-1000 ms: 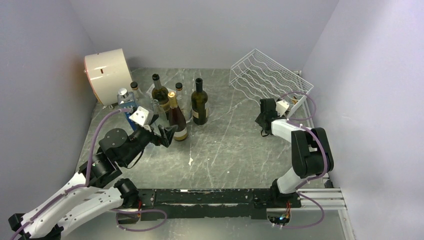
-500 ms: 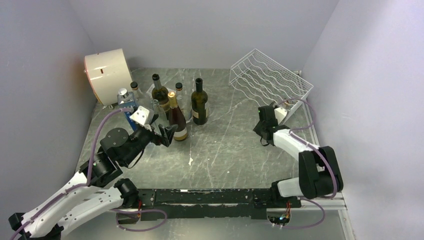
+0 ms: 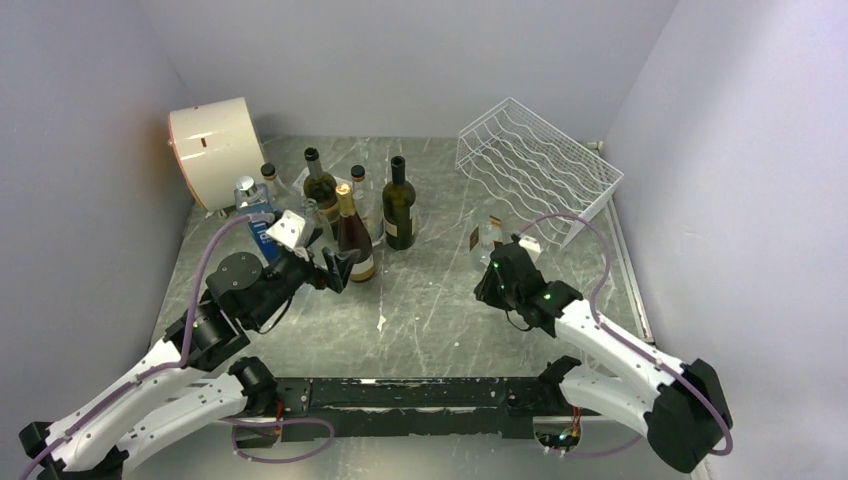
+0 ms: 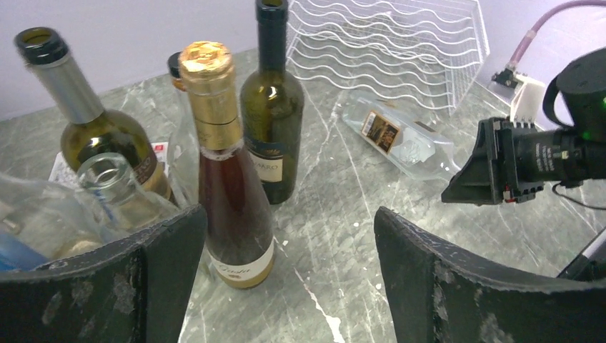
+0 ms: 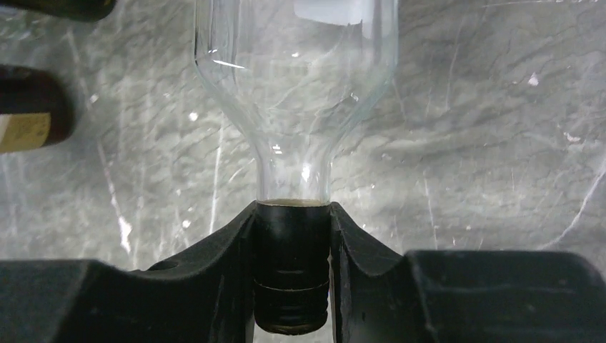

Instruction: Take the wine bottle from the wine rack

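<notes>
The white wire wine rack [image 3: 535,165] stands at the back right; it also shows in the left wrist view [image 4: 386,50], with no bottle in the cradles I can see. A clear glass wine bottle [image 3: 487,238] with a brown label lies low over the table just in front of the rack [image 4: 404,139]. My right gripper [image 3: 497,270] is shut on its black-capped neck [image 5: 291,271], the glass body [image 5: 296,71] pointing away from the wrist. My left gripper [image 3: 335,268] is open and empty, its fingers [image 4: 429,286] wide apart beside a standing bottle.
Several bottles stand at the back left, among them a dark green one [image 3: 399,205] and a red-brown one with gold foil [image 3: 352,235] [image 4: 225,179]. A cream drum [image 3: 213,140] sits in the far left corner. Walls close in on three sides.
My right arm has drawn back from the rack toward the near middle, bringing the clear bottle out with it. The left arm has barely moved.
</notes>
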Action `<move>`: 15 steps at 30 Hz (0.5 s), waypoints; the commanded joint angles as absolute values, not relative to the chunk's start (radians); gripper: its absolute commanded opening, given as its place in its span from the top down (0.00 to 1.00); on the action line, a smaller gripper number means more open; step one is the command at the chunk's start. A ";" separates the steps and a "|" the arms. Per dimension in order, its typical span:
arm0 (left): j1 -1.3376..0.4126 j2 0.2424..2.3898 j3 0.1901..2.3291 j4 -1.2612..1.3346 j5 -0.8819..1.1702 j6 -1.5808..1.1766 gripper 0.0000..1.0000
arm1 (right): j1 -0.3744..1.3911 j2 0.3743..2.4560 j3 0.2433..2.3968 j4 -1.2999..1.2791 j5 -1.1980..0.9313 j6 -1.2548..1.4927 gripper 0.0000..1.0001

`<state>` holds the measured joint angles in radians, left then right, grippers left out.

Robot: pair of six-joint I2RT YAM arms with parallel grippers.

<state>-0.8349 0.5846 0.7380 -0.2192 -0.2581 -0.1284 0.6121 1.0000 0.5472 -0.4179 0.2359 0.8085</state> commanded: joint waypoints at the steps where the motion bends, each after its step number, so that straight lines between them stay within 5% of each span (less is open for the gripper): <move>1: -0.827 0.614 0.718 -0.124 -0.113 -0.090 0.13 | 0.620 0.911 0.618 -0.515 0.168 0.779 0.93; 4: -0.827 0.640 0.703 -0.063 0.055 -0.065 0.17 | 0.620 0.892 0.639 -0.541 0.091 0.714 0.95; 7: -0.831 0.655 0.655 0.063 0.220 -0.064 0.00 | 0.620 0.903 0.663 -0.564 0.009 0.663 0.98; 9: -0.838 0.657 0.590 0.178 0.294 -0.073 0.01 | 0.620 0.915 0.685 -0.580 -0.049 0.633 1.00; 15: -0.985 0.797 0.615 0.280 0.284 0.026 0.00 | 0.620 0.896 0.770 -0.700 -0.097 0.566 1.00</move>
